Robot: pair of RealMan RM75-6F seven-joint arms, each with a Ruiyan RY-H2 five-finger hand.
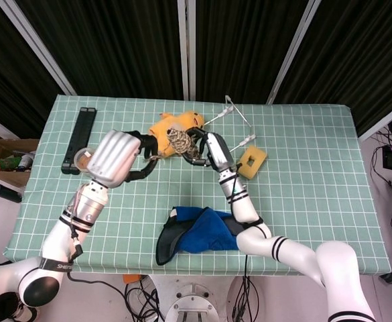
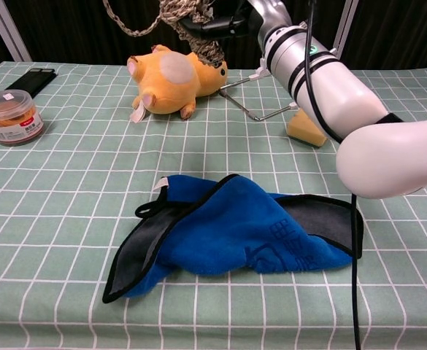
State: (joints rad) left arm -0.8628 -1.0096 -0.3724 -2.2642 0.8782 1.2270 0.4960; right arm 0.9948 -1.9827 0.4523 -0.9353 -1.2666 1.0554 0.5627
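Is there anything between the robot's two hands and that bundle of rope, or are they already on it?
Nothing visible stands between. The right hand holds the rope bundle in the air above the yellow plush toy; a loose strand runs to the left hand, which seems to hold its end.

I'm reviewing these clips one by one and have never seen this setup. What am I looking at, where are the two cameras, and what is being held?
It is a two-armed robot with gripper hands at a table under a green checked cloth. One camera looks down from its head, the other forward from its chest. The right hand holds a bundle of rope above the yellow plush toy; the left hand holds the rope's other end. Also lying there: a blue cloth, a yellow sponge, a wire stand, a small lidded tub and a flat black bar.
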